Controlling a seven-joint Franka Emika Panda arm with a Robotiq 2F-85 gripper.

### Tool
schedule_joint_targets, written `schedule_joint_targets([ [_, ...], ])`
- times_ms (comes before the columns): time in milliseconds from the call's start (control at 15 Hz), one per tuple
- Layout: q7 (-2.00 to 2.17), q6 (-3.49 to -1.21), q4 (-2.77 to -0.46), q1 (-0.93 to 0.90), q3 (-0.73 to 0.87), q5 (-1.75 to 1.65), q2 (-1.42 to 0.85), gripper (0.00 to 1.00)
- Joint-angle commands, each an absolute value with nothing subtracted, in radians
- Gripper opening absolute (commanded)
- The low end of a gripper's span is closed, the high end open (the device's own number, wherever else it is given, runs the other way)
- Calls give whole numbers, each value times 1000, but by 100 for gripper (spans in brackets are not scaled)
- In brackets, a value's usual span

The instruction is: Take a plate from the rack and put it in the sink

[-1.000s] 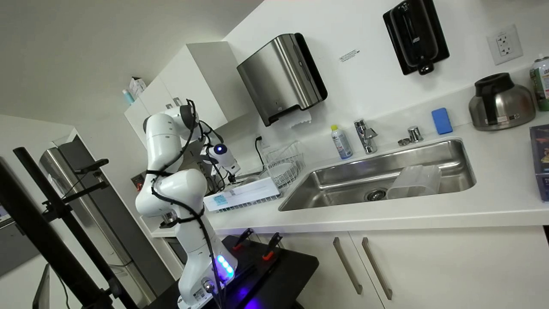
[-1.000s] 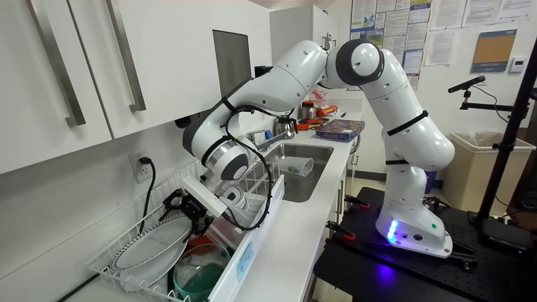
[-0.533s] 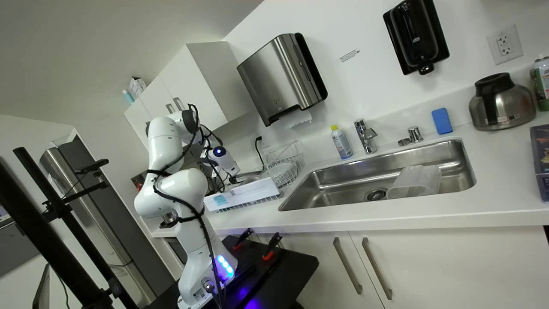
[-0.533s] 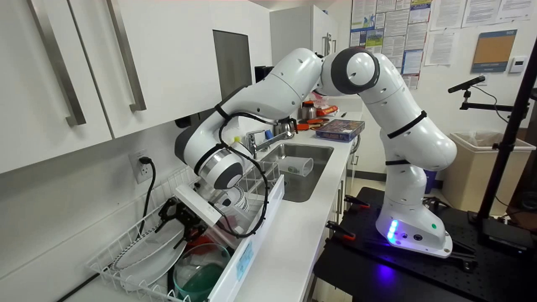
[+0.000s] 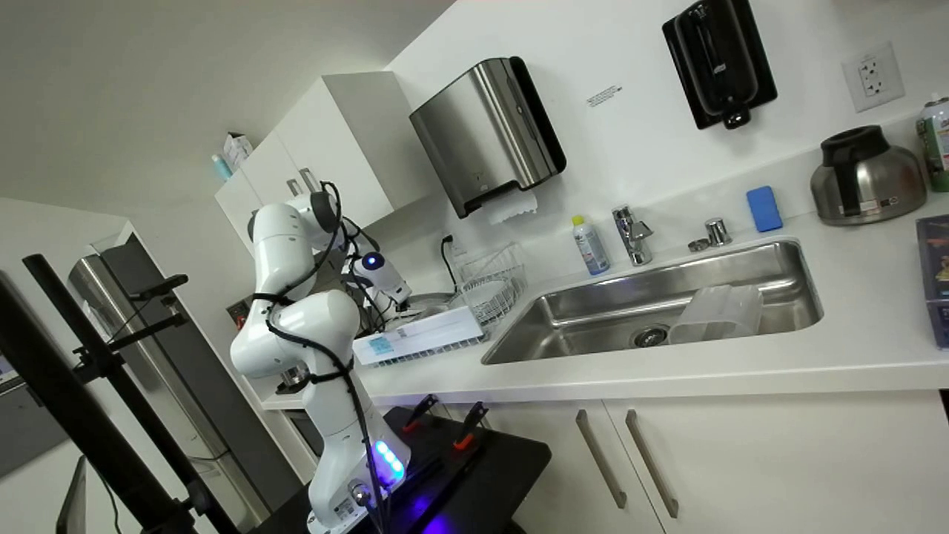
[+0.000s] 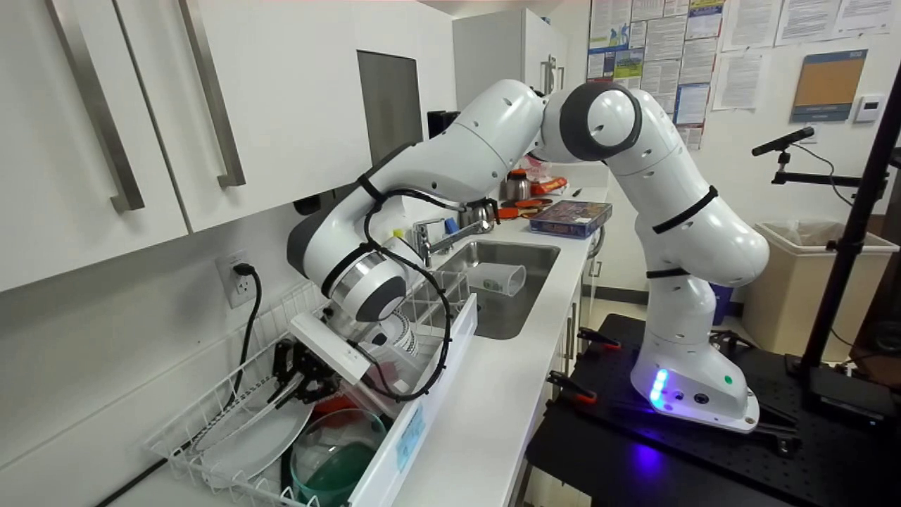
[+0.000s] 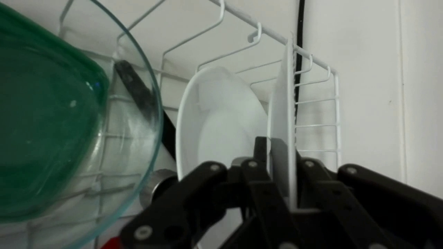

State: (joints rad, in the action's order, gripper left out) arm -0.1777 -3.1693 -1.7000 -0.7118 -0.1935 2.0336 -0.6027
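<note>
— Pincer [image 7: 282, 157] low among the dishes. What could spoil it from here?

— The sink [image 5: 578, 315], for one: let go too high above it and the load lands hard on steel.

— And the rack [image 7: 337, 114]?

— Wire loops stand up round the edge. Drawn out aslant rather than straight, the load could snag and be twisted from the hold.

— Clear container [image 5: 715, 315]?

— On its side in the sink. Anything set down against it may tip. Closer in, a glass bowl [image 7: 161, 117]; a swing that way might knock it. White dish [image 7: 225, 138] between bowl and grip, could be dragged along.

— Now the plate [image 7: 282, 110] itself.

— In the rack, up on edge, nearly edge-on from the wrist. Its near rim runs between the fingers [image 7: 261, 148], one to each face; pincer reads as still closing on it. Bulk of the plate reaches out past them, deeper into the rack.

— One rim in there, or two?

— Two pale edges, close together. Can't tell whether the second belongs to another plate. If so, both might lift at once, and one slide loose.
</note>
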Motion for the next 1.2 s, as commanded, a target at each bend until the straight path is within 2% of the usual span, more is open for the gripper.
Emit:
schedule_joint_targets([
  [0,-215,-3225,-1668,-765,-148,2069,-570,1],
  [467,-235,-3306,-1681,-915,2,2106,-499,3],
  [1133,-187,-3392,-1786,-1355,497,2186,-407,3],
])
